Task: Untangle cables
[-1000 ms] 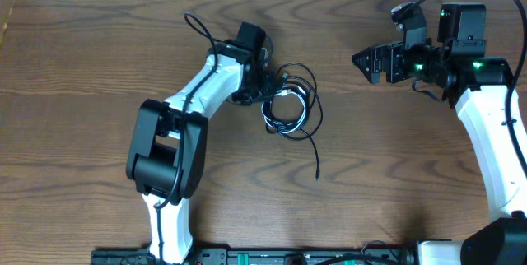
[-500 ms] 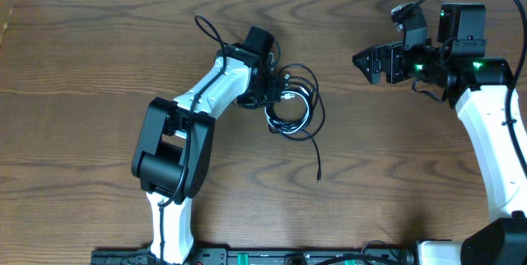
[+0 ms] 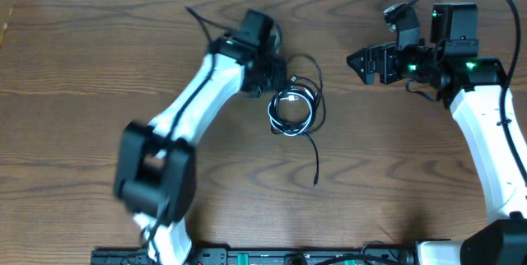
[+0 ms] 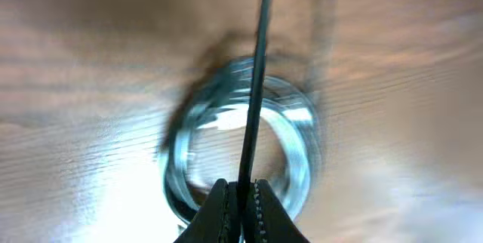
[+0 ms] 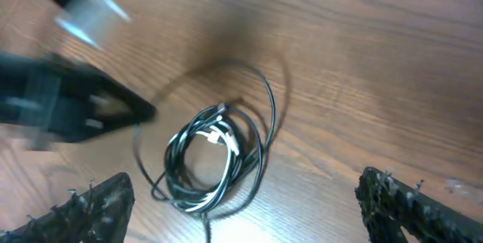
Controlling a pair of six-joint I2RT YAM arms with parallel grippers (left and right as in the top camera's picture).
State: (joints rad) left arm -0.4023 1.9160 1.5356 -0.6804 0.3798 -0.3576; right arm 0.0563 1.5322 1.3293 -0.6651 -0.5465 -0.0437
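Observation:
The black cable [image 3: 315, 109] and the white cable [image 3: 291, 98] lie coiled together in one bundle at the table's middle. A loose black end trails toward the front [image 3: 316, 166]. My left gripper [image 3: 276, 74] is at the bundle's upper left edge, shut on a strand of the black cable [image 4: 253, 107], with the blurred coil [image 4: 294, 122] below it. My right gripper [image 3: 362, 59] is open and empty, held to the right of the bundle. The right wrist view shows the black cable [image 5: 260, 152] and the white cable [image 5: 219, 133] coiled between its spread fingers [image 5: 245, 209].
Brown wooden table [image 3: 82, 67] with a white edge along the back. The left arm [image 3: 193, 104] stretches diagonally across the left half. The right arm [image 3: 494, 150] runs down the right side. A black rail [image 3: 272, 257] sits along the front edge.
My left arm has swung up and away from me, pulling a black strand with it; the bundle has shifted slightly. My right gripper has drifted a little left.

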